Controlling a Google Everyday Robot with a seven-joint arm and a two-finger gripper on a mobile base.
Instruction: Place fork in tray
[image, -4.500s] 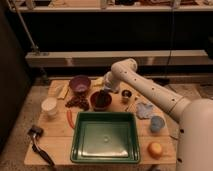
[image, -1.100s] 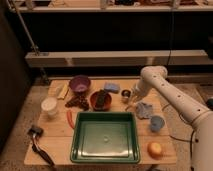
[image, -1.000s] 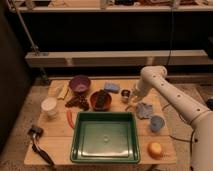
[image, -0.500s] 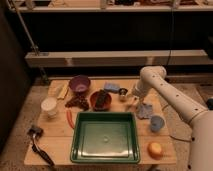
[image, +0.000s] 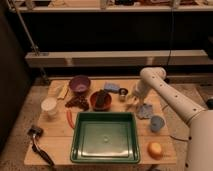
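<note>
The green tray (image: 78, 150) lies at the front middle of the wooden table, with nothing in it. My gripper (image: 133, 102) hangs low over the table behind the tray's back right corner, between a small metal cup (image: 122, 94) and a pale blue crumpled thing (image: 145, 111). A thin pale sliver (image: 131, 105) right at the gripper's tip may be the fork. I cannot tell whether it is held or lies on the table.
A purple bowl (image: 79, 84), a brown bowl (image: 100, 100), a blue sponge (image: 112, 88) and dark grapes (image: 76, 102) lie behind the tray. A white cup (image: 49, 106), red-orange stick (image: 69, 118) and black-handled tool (image: 40, 145) are left. A blue cup (image: 157, 123) and an orange (image: 155, 149) are right.
The gripper has hardly moved, staying between the metal cup and the pale blue thing. Long before that the arm was over the brown bowl.
</note>
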